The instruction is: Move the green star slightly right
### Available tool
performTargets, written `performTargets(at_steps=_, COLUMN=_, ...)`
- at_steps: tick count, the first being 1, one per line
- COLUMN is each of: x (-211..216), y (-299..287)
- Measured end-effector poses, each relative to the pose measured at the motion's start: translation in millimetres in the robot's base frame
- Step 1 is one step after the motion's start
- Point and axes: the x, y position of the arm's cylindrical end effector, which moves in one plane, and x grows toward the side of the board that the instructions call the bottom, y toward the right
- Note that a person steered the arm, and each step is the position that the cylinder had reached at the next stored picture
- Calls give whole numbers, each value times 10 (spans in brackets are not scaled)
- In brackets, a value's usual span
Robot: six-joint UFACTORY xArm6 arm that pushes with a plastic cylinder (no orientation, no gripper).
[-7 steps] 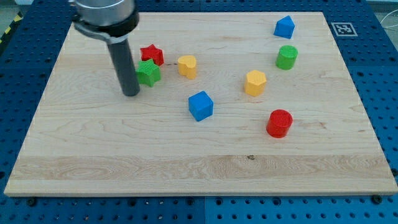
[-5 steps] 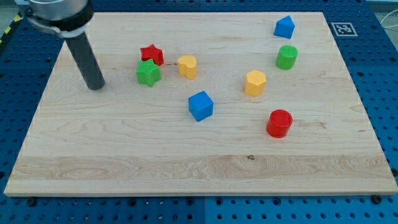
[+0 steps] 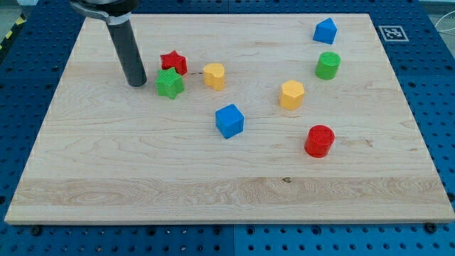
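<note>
Views: one camera view only; no second view shares the scene.
Position: above and beyond the board's near long edge, at the view's bottom.
Facing: down and forward across the wooden board (image 3: 213,192) towards its far edge at the view's top.
Framing: the far corners fall inside the frame and the near corners touch its sides; the far edge looks shorter than the near one.
Nearness: moderate; the blue perforated bench (image 3: 21,92) shows past every board edge.
Landmark: a printed marker tag (image 3: 392,33) sits at the far right corner.
</note>
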Motion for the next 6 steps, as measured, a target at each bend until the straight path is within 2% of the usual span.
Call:
performTargets(at_steps=3, x=12, y=268)
performTargets(at_steps=6, x=269, y=296)
